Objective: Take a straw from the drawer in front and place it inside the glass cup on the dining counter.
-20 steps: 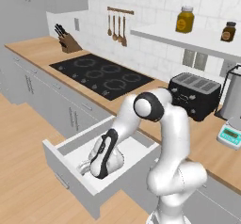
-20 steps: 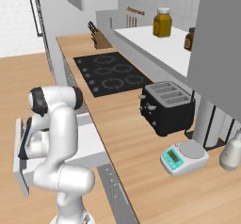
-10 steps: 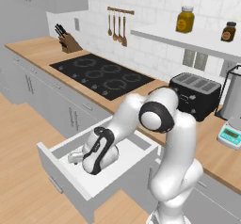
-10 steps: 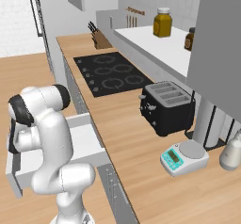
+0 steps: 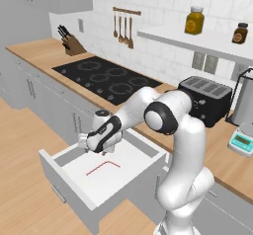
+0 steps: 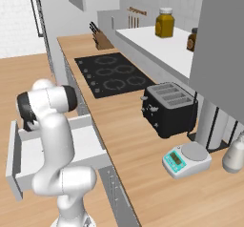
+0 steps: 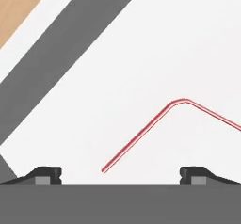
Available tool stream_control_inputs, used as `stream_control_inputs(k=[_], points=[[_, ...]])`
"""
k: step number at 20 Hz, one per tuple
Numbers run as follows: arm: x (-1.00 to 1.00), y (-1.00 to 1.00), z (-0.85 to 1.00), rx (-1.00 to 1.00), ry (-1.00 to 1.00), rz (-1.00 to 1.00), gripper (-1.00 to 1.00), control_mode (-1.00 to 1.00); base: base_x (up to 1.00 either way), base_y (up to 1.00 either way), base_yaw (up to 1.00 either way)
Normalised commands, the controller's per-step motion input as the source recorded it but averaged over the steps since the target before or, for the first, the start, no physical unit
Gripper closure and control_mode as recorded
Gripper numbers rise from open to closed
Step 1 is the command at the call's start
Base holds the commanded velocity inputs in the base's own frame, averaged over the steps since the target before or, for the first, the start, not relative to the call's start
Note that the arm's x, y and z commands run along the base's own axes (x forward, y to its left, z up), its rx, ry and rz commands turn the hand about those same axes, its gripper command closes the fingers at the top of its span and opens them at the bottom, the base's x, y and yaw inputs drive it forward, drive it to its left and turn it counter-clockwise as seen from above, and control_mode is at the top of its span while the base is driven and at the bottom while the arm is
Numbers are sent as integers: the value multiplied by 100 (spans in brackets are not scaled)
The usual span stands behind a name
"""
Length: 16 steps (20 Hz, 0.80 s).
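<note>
- Drawer point(image 5: 74, 179): pulled out from the run of grey cabinets below the wall surface point(image 5: 39, 51); white inside, grey front toward the wood floor point(image 5: 20, 199). In the right base view the drawer point(image 6: 14, 164) shows to the left of the arm's white body.
- Straw point(image 5: 102, 167): thin, red, bent near one end; lies flat on the drawer's white bottom, roughly at its middle. In the hand view the straw point(image 7: 155, 129) runs from between the two fingertips up to its bend, then off toward the right edge.
- Jaws point(image 5: 99, 148): spread as wide as they go, holding nothing; they hang inside the drawer above the straw and apart from it. In the hand view the jaws point(image 7: 120, 173) point down at the drawer bottom, and the near end of the straw lies between the two tips without touching either.
- Arm point(image 5: 163, 118): white, bent forward and down from the base into the drawer.
- Stove point(image 5: 106, 78): black, set into the wall surface behind the drawer.
- Knife block point(image 5: 71, 44): on the surface, left of the stove.
- Toaster point(image 5: 205, 100): black, right of the stove.
- Scale point(image 5: 242, 142): small, teal-edged, at the right edge of the left base view.
- Shelf point(image 5: 197, 39): carries an amber jar point(image 5: 194, 20) and a smaller dark jar point(image 5: 240, 33).
- Hanging utensils point(image 5: 123, 24): on a wall rail above the stove.
</note>
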Motion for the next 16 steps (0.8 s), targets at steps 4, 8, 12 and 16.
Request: stream_control_inputs(k=[4,8,12,16], points=[[60,-20,-12,-14,19,-30,-100,-100,0,0,0],[19,-5,-38,-12,12,-27,-100,-100,0,0,0],[0,-20,-52,-6,7,-24,-100,-100,0,0,0],[-5,-61,-42,0,1,-23,-100,-100,0,0,0]])
